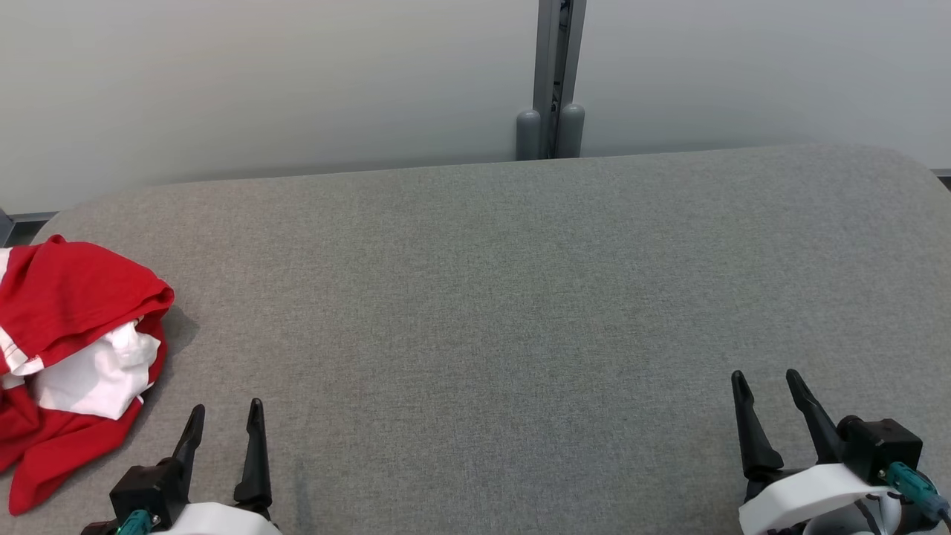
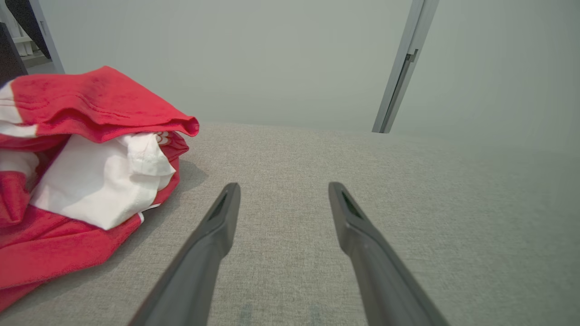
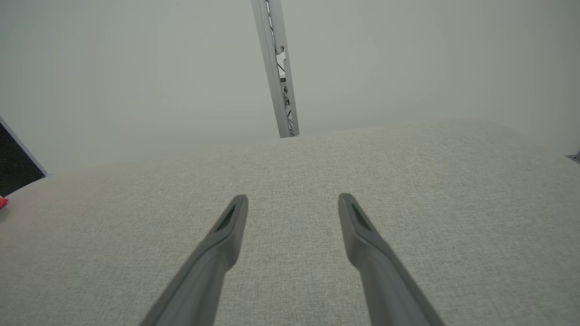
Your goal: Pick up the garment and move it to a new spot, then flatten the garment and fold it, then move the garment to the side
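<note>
A red and white garment [image 1: 70, 349] lies crumpled in a heap at the left end of the grey fabric table [image 1: 505, 312]; part of it runs off the head view's left edge. In the left wrist view the garment [image 2: 86, 181] bulks up just left of my fingers. My left gripper [image 1: 226, 416] is open at the lower left, just right of the heap and apart from it, nothing between its fingers. Far off at the lower right, my right gripper [image 1: 765, 383] is open over bare cloth. A red sliver of the garment [image 3: 2, 202] peeks in at the right wrist view's left edge.
A pale wall panel [image 1: 260, 82] runs close behind the table's far edge, with a grey metal post [image 1: 553, 74] at its middle. The table's corners are rounded; its right end [image 1: 921, 178] curves away near the frame edge.
</note>
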Controlling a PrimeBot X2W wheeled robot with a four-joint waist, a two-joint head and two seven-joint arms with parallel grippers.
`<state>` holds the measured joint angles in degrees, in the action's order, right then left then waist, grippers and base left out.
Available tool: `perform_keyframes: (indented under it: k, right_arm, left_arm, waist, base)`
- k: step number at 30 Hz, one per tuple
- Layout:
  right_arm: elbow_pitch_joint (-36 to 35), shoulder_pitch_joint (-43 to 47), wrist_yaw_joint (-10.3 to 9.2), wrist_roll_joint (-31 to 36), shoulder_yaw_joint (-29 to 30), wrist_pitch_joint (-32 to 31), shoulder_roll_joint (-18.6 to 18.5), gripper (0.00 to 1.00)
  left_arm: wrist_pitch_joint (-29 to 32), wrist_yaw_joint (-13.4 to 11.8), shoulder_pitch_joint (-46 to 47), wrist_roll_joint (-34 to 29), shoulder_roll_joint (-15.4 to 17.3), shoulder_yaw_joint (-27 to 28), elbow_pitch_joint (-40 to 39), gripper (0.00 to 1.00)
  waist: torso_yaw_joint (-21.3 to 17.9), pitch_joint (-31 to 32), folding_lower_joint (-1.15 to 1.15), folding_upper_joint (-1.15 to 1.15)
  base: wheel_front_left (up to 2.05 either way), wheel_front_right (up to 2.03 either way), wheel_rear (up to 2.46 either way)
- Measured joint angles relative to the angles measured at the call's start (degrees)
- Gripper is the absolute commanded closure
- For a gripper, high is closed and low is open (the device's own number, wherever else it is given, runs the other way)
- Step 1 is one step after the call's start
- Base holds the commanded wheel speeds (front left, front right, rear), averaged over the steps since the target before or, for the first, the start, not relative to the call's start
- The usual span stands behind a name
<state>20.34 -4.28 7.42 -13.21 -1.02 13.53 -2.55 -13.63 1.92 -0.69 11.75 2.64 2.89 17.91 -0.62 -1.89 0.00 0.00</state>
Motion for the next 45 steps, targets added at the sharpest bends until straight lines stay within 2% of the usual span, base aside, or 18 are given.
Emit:
perform_keyframes:
  k: [14,33,45]
  right_arm:
    - [1.0,-0.4,0.01,6.2,0.0,1.4,-0.1,0.0]
    - [1.5,-0.2,0.01,6.2,-0.3,1.4,-0.1,0.0]
    - [2.1,-0.5,0.05,5.8,-2.1,1.5,-0.2,0.0]
  left_arm:
    - [-1.4,-0.5,-0.4,-5.8,0.1,1.1,0.4,0.0]
    - [-1.4,-0.7,-0.8,-5.7,0.1,1.3,0.6,0.0]
    - [-1.4,-1.0,-0.3,-5.1,0.1,2.0,1.2,0.0]
  waist:
    - [-0.3,0.2,0.0,0.0]
    - [0.3,-0.2,0.0,0.0]
    - [6.3,-0.5,0.0,0.0]
  base:
    - [0.0,0.0,0.0]
    - [0.0,0.0,0.0]
    - [0.0,0.0,0.0]
